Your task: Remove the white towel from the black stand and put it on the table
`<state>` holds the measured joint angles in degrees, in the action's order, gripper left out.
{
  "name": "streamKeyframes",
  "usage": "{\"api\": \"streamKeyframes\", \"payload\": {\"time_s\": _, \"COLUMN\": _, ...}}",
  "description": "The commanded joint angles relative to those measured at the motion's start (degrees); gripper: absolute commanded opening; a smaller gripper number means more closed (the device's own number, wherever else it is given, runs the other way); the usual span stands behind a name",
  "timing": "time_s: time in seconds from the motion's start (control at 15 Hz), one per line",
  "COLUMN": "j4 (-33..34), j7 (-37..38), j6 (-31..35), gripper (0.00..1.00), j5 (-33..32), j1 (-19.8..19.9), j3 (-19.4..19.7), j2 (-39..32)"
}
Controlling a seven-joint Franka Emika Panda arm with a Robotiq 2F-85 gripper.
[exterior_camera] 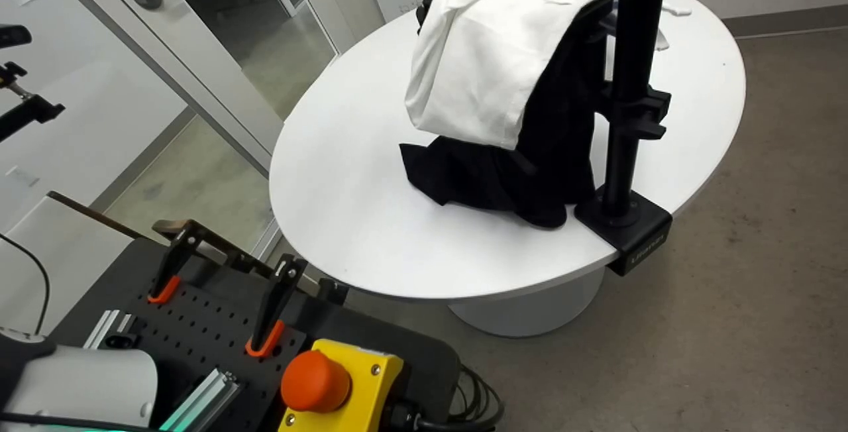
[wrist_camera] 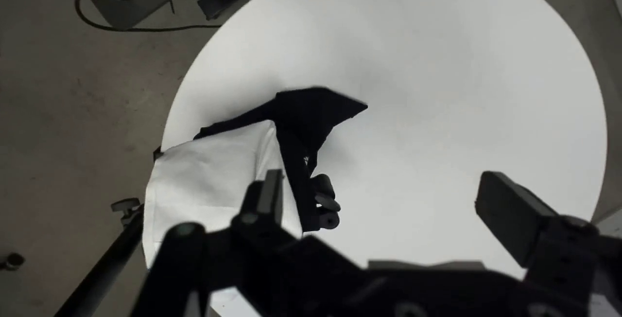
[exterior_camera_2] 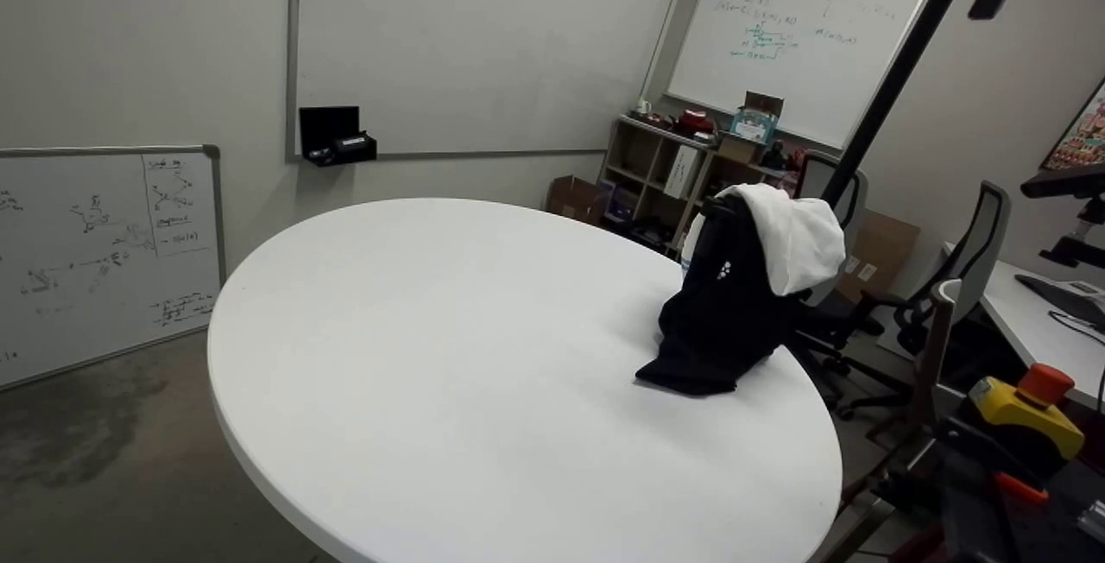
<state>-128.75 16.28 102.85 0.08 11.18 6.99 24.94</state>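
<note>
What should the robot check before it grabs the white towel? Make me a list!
1. The white towel can be seen: ok, it shows in all three views.
2. The fingers are open: ok, wide apart.
3. The white towel is lined up between the fingers: not ok, in the wrist view it is mostly off to one side.
4. The white towel will slip off freely: cannot tell, its underside against the black cloth is hidden.
5. The table is in view: ok, its top shows in all three.
</note>
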Motion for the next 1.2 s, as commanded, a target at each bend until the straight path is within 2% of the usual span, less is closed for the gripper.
{"api": "streamKeyframes", "payload": {"time_s": 0.0, "j4": 2.83, "j7": 4.17, "j6": 5.61, "gripper": 1.00, "j5": 4.89, "j1": 1.34, "j3": 1.85, "j2": -7.64}}
{"api": "streamKeyframes", "payload": {"time_s": 0.4, "j4": 2.28, "j7": 9.39, "j6": 19.59, "gripper": 1.00, "j5": 8.94, "j1": 1.40, "j3": 2.32, "j2": -17.76}}
{"api": "streamKeyframes", "payload": {"time_s": 0.73, "j4": 2.47, "j7": 12.79, "j6": 26.76, "gripper": 1.00, "j5": 5.58, "j1": 1.45, "j3": 2.67, "j2": -23.71}}
{"api": "streamKeyframes", "payload": {"time_s": 1.13, "j4": 2.85, "j7": 16.94, "j6": 32.36, "gripper": 1.00, "j5": 0.48, "j1": 1.49, "j3": 4.51, "j2": -28.67}}
